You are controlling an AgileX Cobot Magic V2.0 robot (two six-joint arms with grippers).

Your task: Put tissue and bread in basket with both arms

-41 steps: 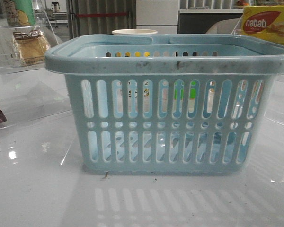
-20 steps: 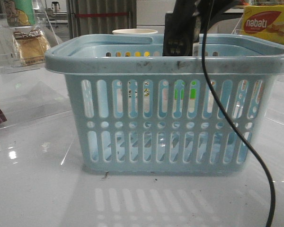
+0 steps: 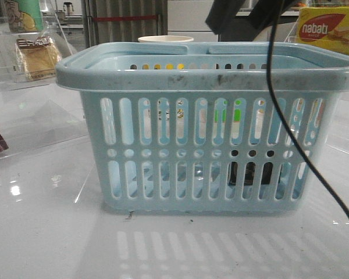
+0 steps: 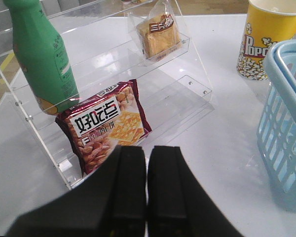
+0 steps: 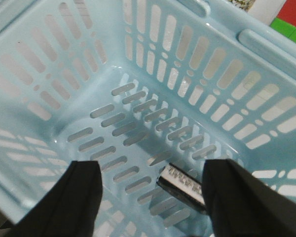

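Pale blue plastic fills the front view: the basket (image 3: 206,128) sits mid-table with its slotted near wall facing me; through the lower slots on the right I can make out a dark lump low inside, that's the tissue (image 3: 251,172), lying on the basket floor; my right arm (image 3: 232,14) hangs above the far rim, mostly cut off at the top, with its black cable (image 3: 305,151) drooping down in front of the basket's right side; far left on a clear acrylic shelf (image 3: 23,81) sits the bread (image 3: 38,55) in its clear bag; a yellow and red nabati box (image 3: 328,29) is at far right and a paper cup (image 3: 166,39) peeks over the far rim.

Left wrist view: my left claw (image 4: 147,163) has its two black fingers pressed together with nothing between them; just beyond it a dark red cracker packet (image 4: 106,126) leans on the shelf's lowest step, a green bottle (image 4: 42,54) stands beside it, and the bread (image 4: 159,37) rests on a higher step, well apart from my fingers; a yellow popcorn cup (image 4: 266,37) stands near the basket's corner (image 4: 286,123).

Right wrist view: my right claw (image 5: 150,197) is spread wide over the basket's inside (image 5: 89,84), holding nothing; the tissue (image 5: 185,187) lies flat on the slotted floor between the fingers and below them, not touched.
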